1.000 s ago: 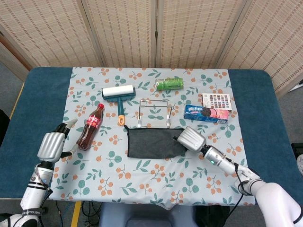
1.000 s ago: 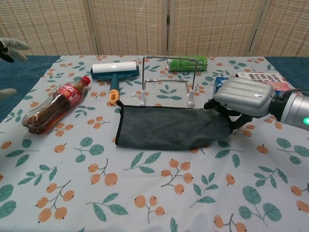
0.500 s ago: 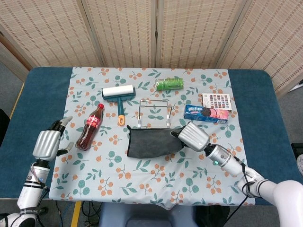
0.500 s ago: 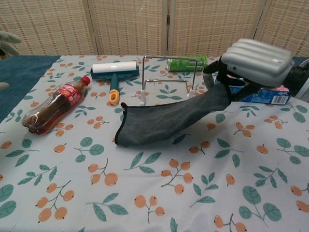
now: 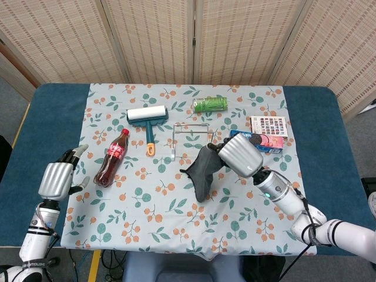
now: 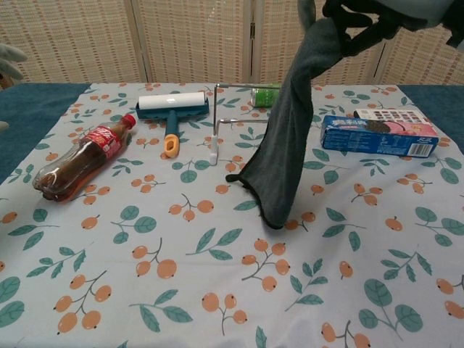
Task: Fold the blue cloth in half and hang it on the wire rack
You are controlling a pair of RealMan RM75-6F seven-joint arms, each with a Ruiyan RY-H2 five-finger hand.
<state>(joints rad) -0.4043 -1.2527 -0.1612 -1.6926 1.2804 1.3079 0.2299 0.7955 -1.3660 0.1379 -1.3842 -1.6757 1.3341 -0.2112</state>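
Above the table's middle, right hand (image 5: 239, 157) grips the cloth (image 6: 284, 152), hanging before the rack (image 5: 191, 139); left hand (image 5: 56, 178) open, empty, near the table's left edge.

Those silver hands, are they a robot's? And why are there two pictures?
Yes, they belong to a robot with two arms. One picture comes from a camera in its head, looking down at the table; the other comes from its chest, looking across.

The right silver robot hand grips a dark grey-blue cloth and lifts it, so it hangs down with its bottom end on the flowery tablecloth. The left silver robot hand holds nothing.

On the table are a thin metal wire rack for hanging the cloth, a plastic cola bottle lying on its side, a white lint roller with a teal handle, a green can, a blue cookie box and a colourful card.
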